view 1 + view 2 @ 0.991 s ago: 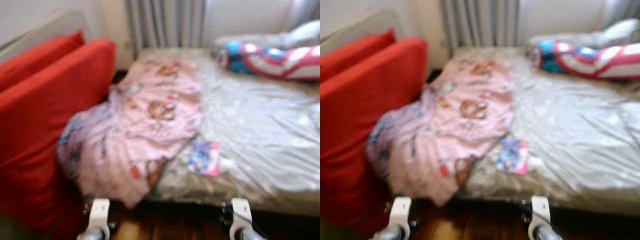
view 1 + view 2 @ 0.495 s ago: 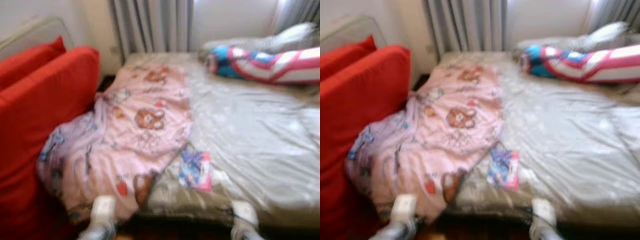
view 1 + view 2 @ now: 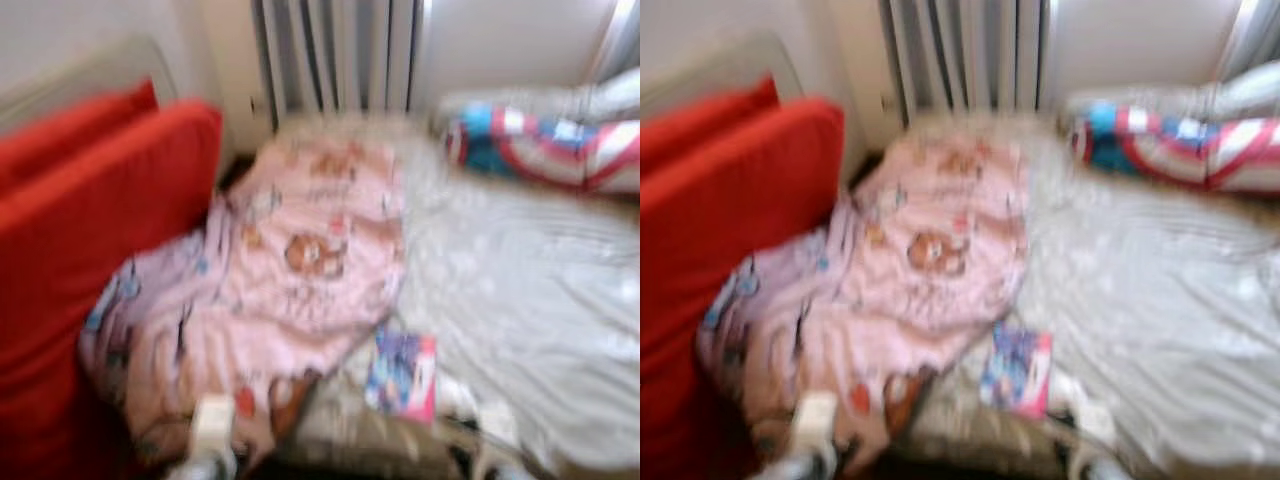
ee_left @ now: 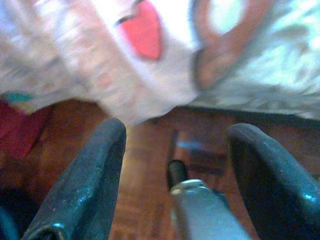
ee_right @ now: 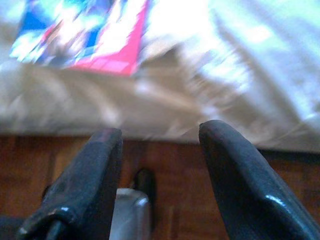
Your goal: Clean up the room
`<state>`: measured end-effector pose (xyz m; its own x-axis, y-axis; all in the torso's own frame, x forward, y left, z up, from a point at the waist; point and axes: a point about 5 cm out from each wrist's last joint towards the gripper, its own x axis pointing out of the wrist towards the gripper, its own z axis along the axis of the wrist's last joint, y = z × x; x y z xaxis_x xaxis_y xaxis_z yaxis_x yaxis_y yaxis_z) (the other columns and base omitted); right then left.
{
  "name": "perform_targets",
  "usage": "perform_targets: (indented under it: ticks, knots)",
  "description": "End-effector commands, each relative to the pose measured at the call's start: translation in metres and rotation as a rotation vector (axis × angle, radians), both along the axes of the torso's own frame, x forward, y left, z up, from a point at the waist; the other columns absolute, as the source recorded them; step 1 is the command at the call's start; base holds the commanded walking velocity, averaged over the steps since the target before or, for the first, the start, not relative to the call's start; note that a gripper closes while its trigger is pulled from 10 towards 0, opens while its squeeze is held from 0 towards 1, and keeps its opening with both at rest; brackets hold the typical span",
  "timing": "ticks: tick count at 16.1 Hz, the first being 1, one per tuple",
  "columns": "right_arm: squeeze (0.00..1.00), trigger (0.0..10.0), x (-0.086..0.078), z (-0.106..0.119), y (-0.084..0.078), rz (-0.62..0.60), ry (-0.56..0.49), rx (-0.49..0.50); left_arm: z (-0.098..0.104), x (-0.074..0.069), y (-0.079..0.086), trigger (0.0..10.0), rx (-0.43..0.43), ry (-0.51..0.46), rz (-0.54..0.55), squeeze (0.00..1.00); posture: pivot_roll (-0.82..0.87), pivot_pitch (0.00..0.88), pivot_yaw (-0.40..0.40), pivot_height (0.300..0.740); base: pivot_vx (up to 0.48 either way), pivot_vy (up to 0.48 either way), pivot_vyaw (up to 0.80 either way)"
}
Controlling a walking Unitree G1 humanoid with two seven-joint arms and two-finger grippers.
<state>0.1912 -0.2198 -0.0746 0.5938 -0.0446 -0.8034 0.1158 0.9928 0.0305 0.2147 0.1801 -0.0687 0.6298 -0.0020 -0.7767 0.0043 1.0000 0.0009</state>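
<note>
1. No containers are seen. A bed with a pale grey sheet carries a pink cartoon-print blanket heaped on its left part and spilling over the near edge, a pink-and-blue booklet near the front edge, and a red-white-blue striped pillow at the far right.
2. Red cushions stand left of the bed, touching the blanket.
3. The left tool is held with fingers wide apart and empty, over the wooden floor, just below the blanket's hanging edge.
4. The right tool is likewise spread wide and empty, at the bed's front edge, near the booklet.
5. Compared with the earlier frames, the view is closer to the bed; blur remains heavy.
</note>
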Motion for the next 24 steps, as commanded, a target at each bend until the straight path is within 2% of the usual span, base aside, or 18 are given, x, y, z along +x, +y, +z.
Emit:
perform_targets:
  ticks: [1, 5, 8, 9, 10, 11, 12, 13, 14, 17, 19, 21, 22, 24]
  knots:
    - [0.0, 10.0, 0.006, 0.001, 0.009, -0.007, -0.032, 0.023, 0.001, -0.001, 0.014, 10.0, 0.036, -0.011, 0.009, 0.0, -0.04, 0.0, 0.031, 0.74, 0.0, 0.0, 0.0]
    - [0.0, 10.0, 0.01, 0.006, 0.007, -0.056, -0.116, 0.01, 0.005, 0.003, 0.014, 10.0, 0.027, -0.071, 0.008, 0.0, -0.04, 0.0, 0.03, 0.74, 0.0, 0.0, 0.0]
    - [0.0, 10.0, 0.019, 0.016, 0.005, -0.106, -0.273, 0.014, 0.013, 0.01, 0.013, 10.0, -0.028, -0.205, 0.065, 0.0, -0.04, 0.0, 0.031, 0.74, 0.0, 0.0, 0.0]
    - [0.0, 10.0, 0.02, 0.018, 0.005, -0.101, -0.302, 0.012, 0.053, 0.059, 0.011, 10.0, -0.052, -0.422, 0.027, 0.0, -0.05, 0.0, 0.027, 0.74, 0.0, 0.0, 0.0]
    - [0.0, 10.0, 0.021, 0.02, 0.005, -0.098, -0.327, 0.009, 0.09, 0.092, 0.007, 10.0, -0.057, -0.591, -0.02, 0.0, -0.05, 0.0, 0.026, 0.74, 0.0, 0.0, 0.0]
    - [0.0, 10.0, 0.022, 0.021, 0.005, -0.106, -0.348, 0.014, 0.101, 0.1, 0.003, 10.0, -0.062, -0.655, -0.048, 0.0, -0.05, 0.0, 0.025, 0.74, 0.0, 0.0, 0.0]
    - [0.0, 10.0, 0.021, 0.021, 0.005, -0.107, -0.358, 0.013, 0.105, 0.102, 0.002, 10.0, -0.065, -0.68, -0.054, 0.0, -0.05, 0.0, 0.026, 0.74, 0.0, 0.0, 0.0]
    - [0.0, 10.0, 0.113, 0.101, 0.01, -0.043, -0.702, -0.035, 0.111, 0.105, 0.001, 10.0, -0.066, -0.719, -0.055, 0.0, -0.07, 0.0, 0.03, 0.74, 0.0, 0.0, 0.0]
    - [0.0, 10.0, 0.125, 0.116, 0.012, -0.029, -0.773, -0.038, 0.113, 0.106, 0.002, 10.0, -0.063, -0.735, -0.055, 0.0, -0.07, 0.0, 0.032, 0.74, 0.0, 0.0, 0.0]
    - [0.0, 10.0, 0.131, 0.131, 0.015, -0.001, -0.873, -0.066, 0.116, 0.105, 0.003, 10.0, -0.066, -0.773, -0.064, 0.0, -0.07, 0.0, 0.031, 0.74, 0.0, 0.0, 0.0]
    - [0.0, 10.0, 0.128, 0.131, 0.018, 0.018, -0.892, -0.08, 0.114, 0.099, 0.006, 10.0, -0.057, -0.793, -0.057, 0.0, -0.07, 0.0, 0.024, 0.74, 0.0, 0.0, 0.0]
    - [0.0, 10.0, 0.115, 0.121, 0.017, -0.001, -0.899, -0.071, 0.108, 0.085, 0.019, 10.0, -0.026, -0.822, -0.009, 0.0, -0.06, 0.0, 0.007, 0.74, 0.0, 0.0, 0.0]
    - [0.0, 10.0, 0.113, 0.12, 0.017, -0.001, -0.901, -0.07, 0.107, 0.083, 0.021, 10.0, -0.024, -0.823, -0.003, 0.0, -0.06, 0.0, 0.007, 0.74, 0.0, 0.0, 0.0]
    - [0.0, 10.0, 0.093, 0.109, 0.017, 0.056, -0.904, -0.079, 0.1, 0.064, 0.033, 10.0, 0.002, -0.841, 0.013, 0.0, -0.05, 0.0, -0.013, 0.74, 0.0, 0.0, 0.0]
